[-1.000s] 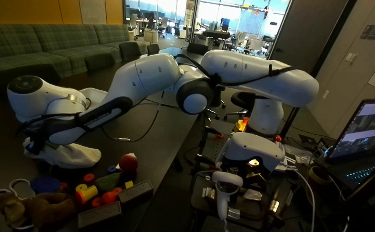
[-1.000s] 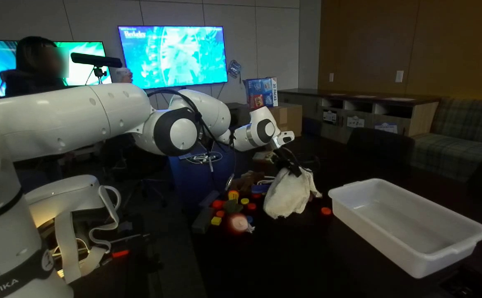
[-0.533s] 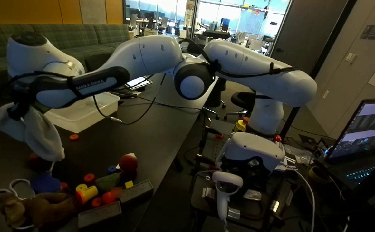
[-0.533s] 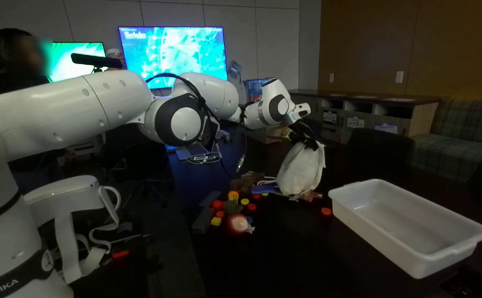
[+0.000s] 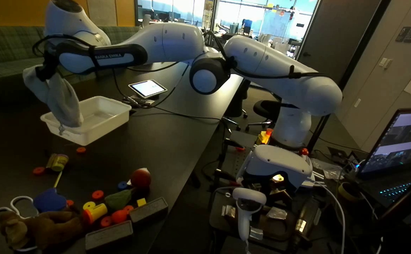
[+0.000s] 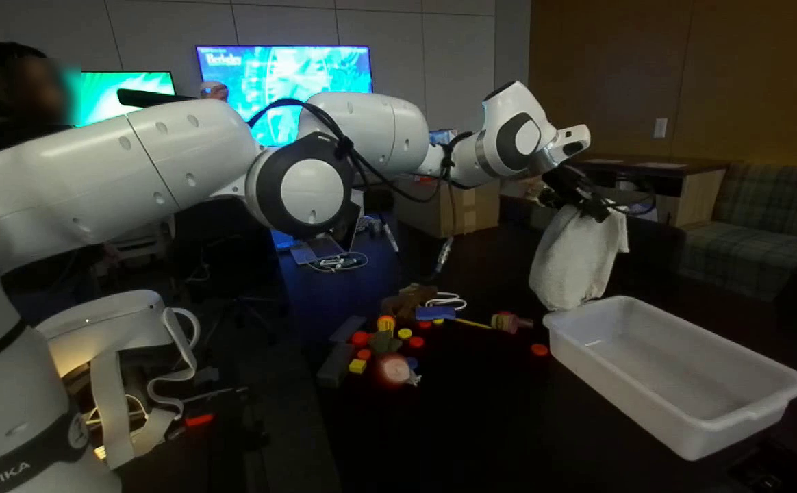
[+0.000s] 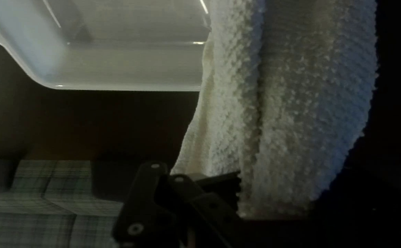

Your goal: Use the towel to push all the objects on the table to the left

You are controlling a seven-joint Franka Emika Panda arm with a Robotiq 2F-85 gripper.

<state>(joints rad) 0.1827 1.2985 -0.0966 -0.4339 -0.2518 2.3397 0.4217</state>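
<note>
My gripper (image 5: 46, 72) is raised above the table and shut on the white towel (image 5: 62, 102), which hangs down. In an exterior view the gripper (image 6: 580, 195) holds the towel (image 6: 570, 263) by the near corner of the white bin; contact cannot be told. The wrist view shows the towel (image 7: 290, 103) against a dark finger; the other finger is lost in darkness. Objects on the table: brown plush toy (image 5: 55, 225), blue item (image 5: 50, 201), red ball (image 5: 141, 177), green item (image 5: 119, 199), grey blocks (image 5: 108, 235), yellow-orange cup (image 5: 95, 213), tipped tub (image 5: 59, 162), orange lid (image 5: 81, 150).
The white bin (image 5: 112, 121) stands on the dark table beside the towel; it also shows in the wrist view (image 7: 128, 67). A tablet (image 5: 148, 88) and cables lie farther along the table. A headset (image 5: 278, 162) sits on a separate stand.
My gripper has risen and moved with the towel away from the object pile to beside the bin. The tub and a red lid, hidden earlier, now show. The pile looks unmoved.
</note>
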